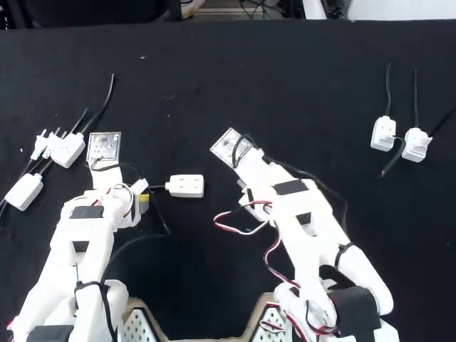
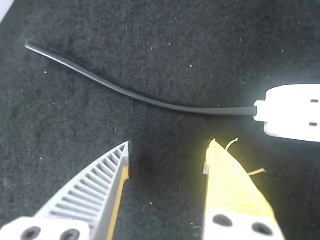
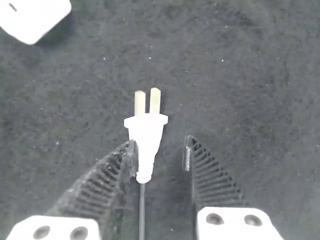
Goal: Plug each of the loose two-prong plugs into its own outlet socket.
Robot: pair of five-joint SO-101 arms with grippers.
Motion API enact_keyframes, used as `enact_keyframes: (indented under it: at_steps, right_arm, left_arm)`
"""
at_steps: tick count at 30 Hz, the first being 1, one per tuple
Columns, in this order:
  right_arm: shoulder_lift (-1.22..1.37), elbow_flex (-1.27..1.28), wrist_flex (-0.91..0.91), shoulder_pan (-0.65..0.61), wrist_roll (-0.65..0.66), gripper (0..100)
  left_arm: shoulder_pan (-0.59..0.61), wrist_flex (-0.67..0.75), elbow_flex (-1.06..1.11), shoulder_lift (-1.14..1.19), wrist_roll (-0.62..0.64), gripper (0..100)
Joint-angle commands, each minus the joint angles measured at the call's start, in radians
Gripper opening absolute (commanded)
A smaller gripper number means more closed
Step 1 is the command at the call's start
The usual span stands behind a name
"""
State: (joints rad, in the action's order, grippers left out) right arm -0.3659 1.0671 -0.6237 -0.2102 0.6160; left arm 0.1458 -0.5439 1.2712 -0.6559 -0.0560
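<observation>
Right gripper (image 3: 159, 142): jaws spread, gripping nothing; the two-prong plug (image 3: 146, 132) lies on the cloth between them.
Two-prong plug: white body touching one finger (image 3: 107, 175), with an open gap to the other finger. Its prongs (image 3: 155, 100) point away from the wrist, and its black cord (image 3: 141, 210) runs back between the jaws.
Left gripper (image 2: 170, 144): jaws spread, one grey and one yellow, with bare cloth between the tips.
Outlet socket (image 2: 292, 117): white block lying flat just beyond and to the side of the yellow finger (image 2: 232, 175), not touching it. The high view shows it between the two arms, near the left wrist.
Socket cable (image 2: 150, 101): black, leaves the socket's end and curves across the cloth in front of both left fingertips. It is the nearest thing in that gripper's path.
White block (image 3: 32, 17): lies beyond the plug and off to one side, well apart from the prongs.
Left cluster (image 1: 60, 146): white plugs and blocks with black cords on the far side of the left arm (image 1: 85, 228); one more white block (image 1: 25, 191) lies nearer.
Right pair (image 1: 383, 133): two white blocks side by side, cords running away, well apart from the right arm (image 1: 306, 221).
Table (image 1: 285, 85): covered in black cloth.
</observation>
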Motion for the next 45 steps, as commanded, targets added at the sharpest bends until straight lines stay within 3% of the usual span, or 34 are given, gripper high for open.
enact_keyframes:
  at_steps: [1,28,33,39,42,45]
  right_arm:
    - [0.001,-0.053,0.020,0.017,0.002,14.8]
    - [0.001,-0.065,0.032,0.040,-0.002,14.8]
    - [-0.004,-0.070,0.032,0.025,-0.086,14.8]
    - [-0.008,-0.202,-0.181,0.041,-0.203,14.8]
    - [-0.008,-0.228,-0.265,-0.025,-0.192,14.8]
    - [-0.007,-0.189,-0.233,-0.081,-0.153,14.8]
  left_arm:
    - [0.010,0.015,-0.008,-0.005,-0.009,24]
    - [0.012,0.015,-0.008,-0.002,-0.009,24]
    - [0.012,0.015,-0.008,-0.002,-0.009,24]
    - [0.012,0.015,-0.008,-0.002,-0.009,24]
    - [0.012,0.015,-0.008,-0.005,-0.009,24]
    - [0.012,0.014,-0.008,-0.005,-0.009,24]
